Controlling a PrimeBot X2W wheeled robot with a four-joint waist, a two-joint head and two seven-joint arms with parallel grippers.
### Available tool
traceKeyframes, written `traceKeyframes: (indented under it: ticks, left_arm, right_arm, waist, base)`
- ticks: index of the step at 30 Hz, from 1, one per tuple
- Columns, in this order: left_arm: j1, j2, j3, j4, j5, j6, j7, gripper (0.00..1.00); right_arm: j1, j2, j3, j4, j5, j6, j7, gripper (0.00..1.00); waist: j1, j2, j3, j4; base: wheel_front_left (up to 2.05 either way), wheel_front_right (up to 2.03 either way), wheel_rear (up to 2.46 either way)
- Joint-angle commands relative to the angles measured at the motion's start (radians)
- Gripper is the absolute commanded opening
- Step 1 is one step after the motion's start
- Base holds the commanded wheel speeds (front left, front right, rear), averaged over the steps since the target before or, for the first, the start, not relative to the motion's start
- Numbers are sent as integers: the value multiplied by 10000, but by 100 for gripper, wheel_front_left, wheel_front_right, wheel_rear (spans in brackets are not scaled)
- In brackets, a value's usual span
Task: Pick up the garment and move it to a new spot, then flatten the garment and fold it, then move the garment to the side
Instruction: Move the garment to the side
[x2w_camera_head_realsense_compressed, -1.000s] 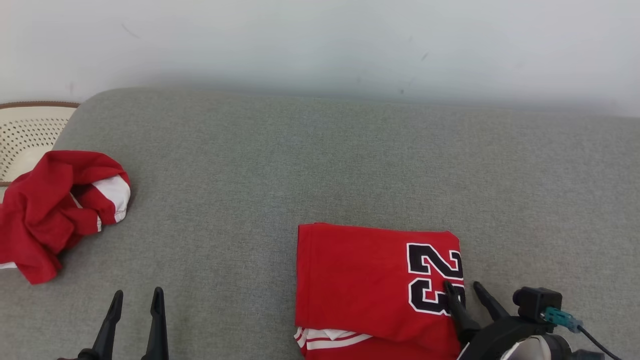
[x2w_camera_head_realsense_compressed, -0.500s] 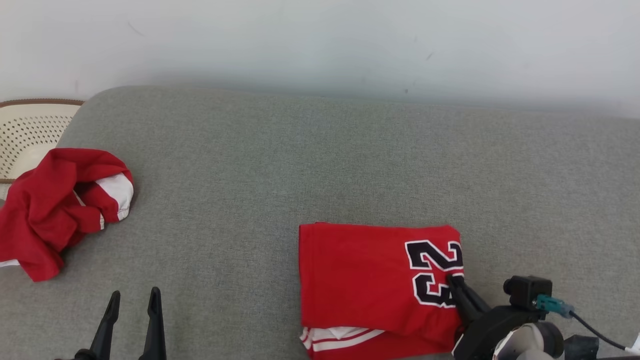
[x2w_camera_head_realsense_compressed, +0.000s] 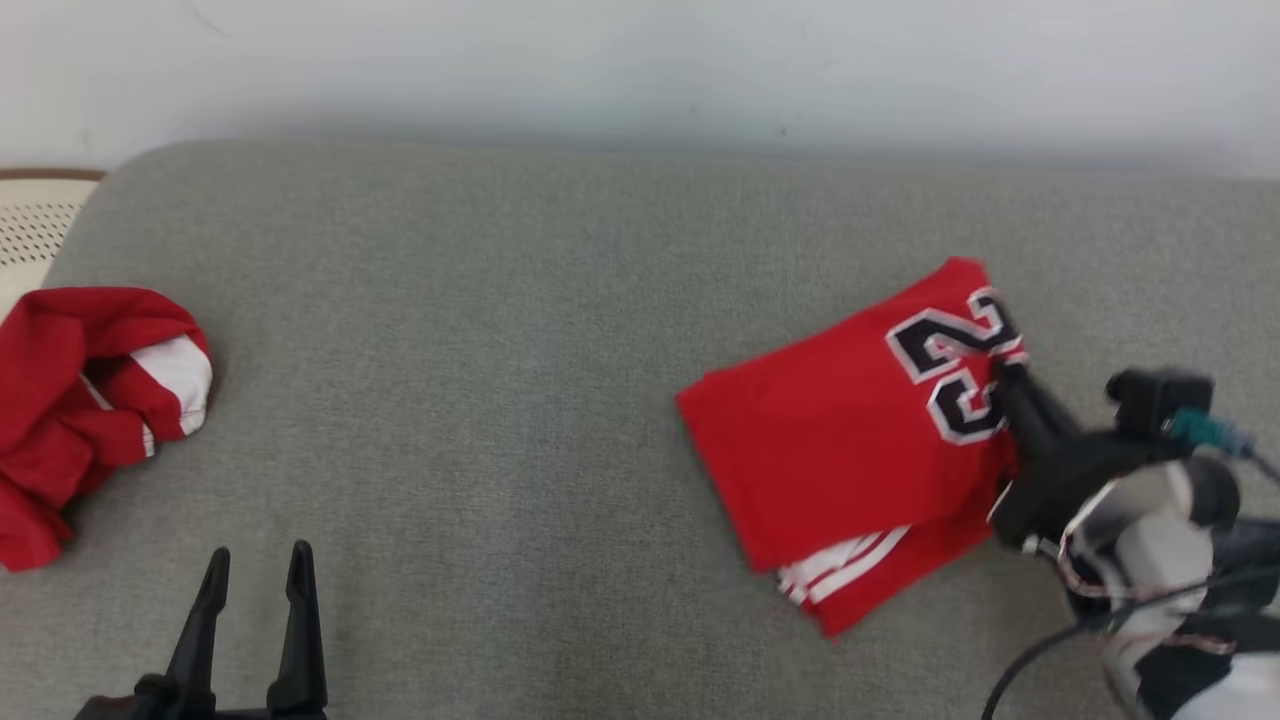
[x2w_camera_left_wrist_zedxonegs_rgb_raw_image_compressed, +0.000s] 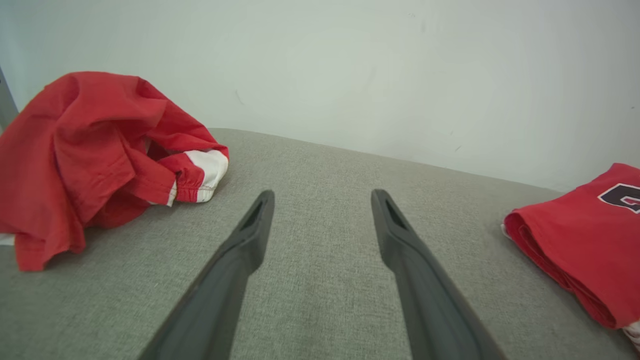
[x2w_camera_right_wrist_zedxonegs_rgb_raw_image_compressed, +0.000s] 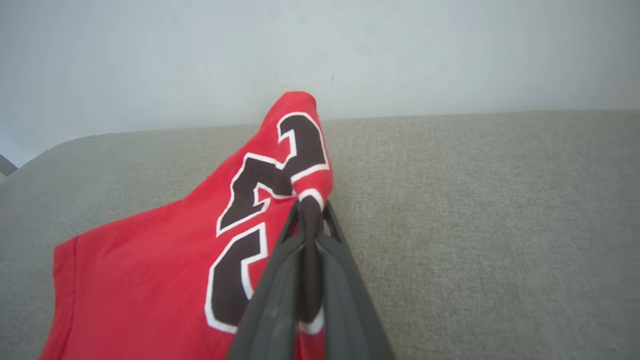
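The garment is a folded red jersey with a black and white number, lying skewed on the right of the grey cushion. My right gripper is shut on the garment's right edge by the number; the right wrist view shows that edge of the garment pinched between the fingers of the right gripper and lifted into a peak. My left gripper stands open at the lower left over bare cushion. In the left wrist view the left gripper has nothing between its fingers, and the garment lies off to the right.
A second red and white garment lies crumpled at the cushion's left end, also large in the left wrist view. A perforated cream basket stands past that end. A pale wall runs behind the cushion.
My right gripper closed on the jersey's right edge and dragged it back and to the right, turning it askew. The head camera shifted as well. The left gripper stayed open and still.
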Motion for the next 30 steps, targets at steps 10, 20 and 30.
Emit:
traceKeyframes:
  ticks: [10,20,30]
  left_arm:
    - [-776,16,205,-592,241,-264,-37,100]
    - [-1536,421,644,-1487,278,-405,-37,100]
    - [-1612,618,908,-2143,358,-406,-37,100]
  right_arm:
    - [-3195,-1267,65,1847,-407,5,57,0]
    - [-5515,-2255,-306,3248,-715,5,-92,0]
    - [-6677,-3291,-633,4161,-1166,5,-198,0]
  waist:
    - [-1,-1,1723,-602]
    - [-1,-1,3225,-904]
    - [-1,-1,3907,-857]
  base:
    - [0,0,0]
    - [0,0,0]
    - [0,0,0]
